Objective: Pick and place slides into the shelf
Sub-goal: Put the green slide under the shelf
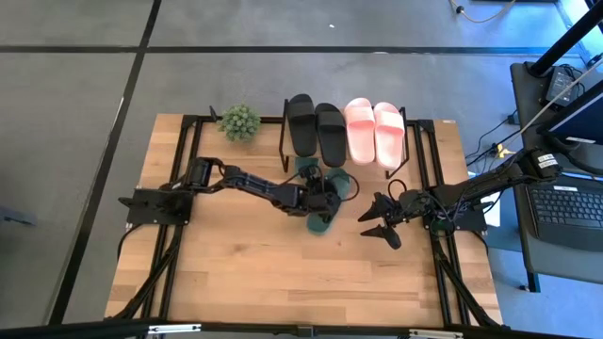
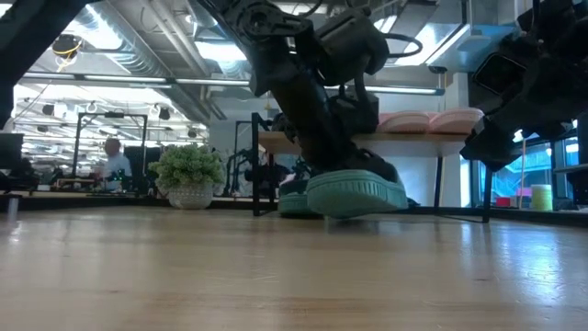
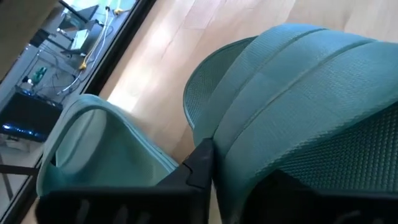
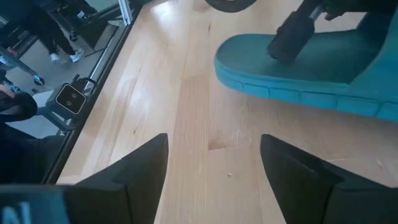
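The left gripper [image 1: 325,200] pinches the strap of a green slide [image 1: 320,222] just above the tabletop [image 1: 236,264]. The right gripper [image 1: 377,224] hovers beside it, fingers [image 4: 298,171] spread wide.

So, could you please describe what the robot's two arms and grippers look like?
Both arms are dark, almost black, and jointed. The left gripper and right gripper match them. The right gripper's fingers are black, wedge-shaped blades. A white label marks the right arm.

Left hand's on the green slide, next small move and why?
Probably carry the green slide toward the shelf. The left hand sits closed on its strap, it hangs just off the wood beside its mate, and the shelf top already holds the black and pink pairs.
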Robot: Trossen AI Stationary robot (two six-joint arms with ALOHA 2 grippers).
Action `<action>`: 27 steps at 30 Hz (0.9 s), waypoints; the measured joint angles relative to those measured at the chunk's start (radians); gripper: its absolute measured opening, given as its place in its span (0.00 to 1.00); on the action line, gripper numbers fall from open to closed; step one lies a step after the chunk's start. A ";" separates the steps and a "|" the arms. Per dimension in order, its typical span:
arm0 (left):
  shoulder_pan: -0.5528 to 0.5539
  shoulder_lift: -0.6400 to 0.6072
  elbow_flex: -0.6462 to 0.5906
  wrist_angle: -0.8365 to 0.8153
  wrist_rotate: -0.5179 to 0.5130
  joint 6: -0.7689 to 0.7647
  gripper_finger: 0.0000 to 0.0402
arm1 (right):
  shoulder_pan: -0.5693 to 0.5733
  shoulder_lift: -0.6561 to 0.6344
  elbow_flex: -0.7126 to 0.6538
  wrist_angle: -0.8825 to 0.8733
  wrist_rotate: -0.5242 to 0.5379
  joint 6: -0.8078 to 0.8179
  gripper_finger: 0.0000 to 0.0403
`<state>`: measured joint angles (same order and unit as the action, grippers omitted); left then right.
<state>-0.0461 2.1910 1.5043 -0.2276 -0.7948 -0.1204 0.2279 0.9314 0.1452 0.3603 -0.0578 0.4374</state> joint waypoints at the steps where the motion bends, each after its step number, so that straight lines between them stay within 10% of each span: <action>1: 0.002 0.000 0.000 0.000 0.000 0.000 0.09 | 0.000 0.000 0.000 0.000 0.000 -0.001 0.63; 27: 0.064 0.000 -0.001 0.004 0.007 -0.061 0.14 | 0.000 0.000 0.000 0.000 0.000 -0.005 0.63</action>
<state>0.0177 2.1906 1.5036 -0.2234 -0.7875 -0.1814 0.2278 0.9318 0.1452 0.3603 -0.0578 0.4328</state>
